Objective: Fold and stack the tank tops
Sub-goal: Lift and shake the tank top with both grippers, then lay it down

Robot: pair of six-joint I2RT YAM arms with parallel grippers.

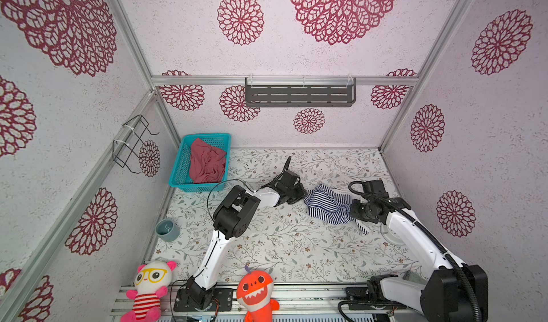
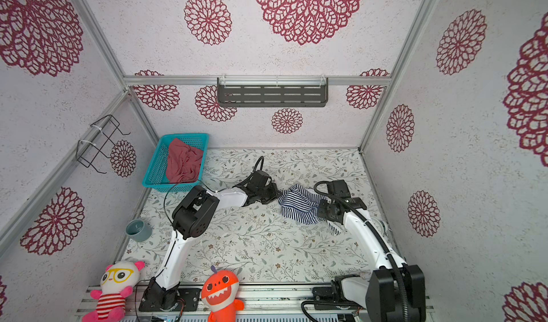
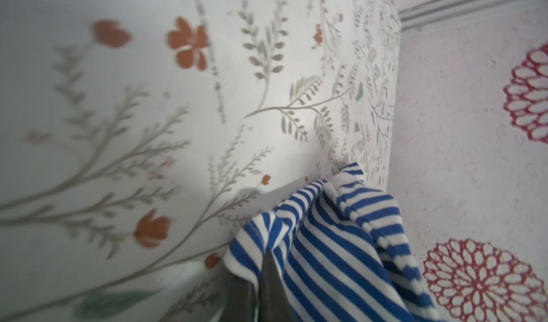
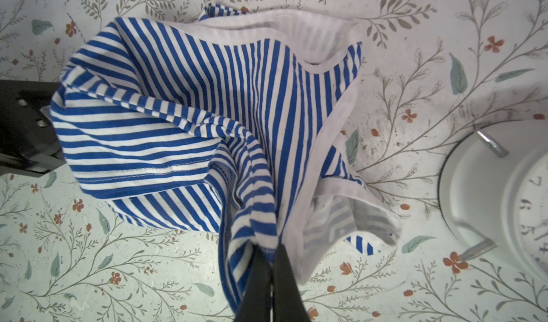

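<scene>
Little of the task looks done. The striped tank top is a crumpled bundle, neither spread flat nor folded, and nothing is stacked. The red tank top lies bunched in a teal basket, well apart from both end effectors, beyond the left arm's elbow. My reading is that the striped one has to be opened out and folded first, then the red one taken out, folded and laid on or under it.

The left end effector is closed, and its wrist view shows striped cloth gathered over its dark fingers, so it grips one edge. The right end effector is closed too, pinching a gathered ridge of the same cloth between its tips.

The striped tank top hangs between the two end effectors in both top views, sagging onto the table. Its long axis runs from one end effector to the other, across the table. The white-bound openings for neck or arms lie on the right end effector's side, with a strap-like tail trailing past it towards a white clock. A stitched hem shows nearer the left end effector. The top is too twisted for me to tell front from back.
</scene>
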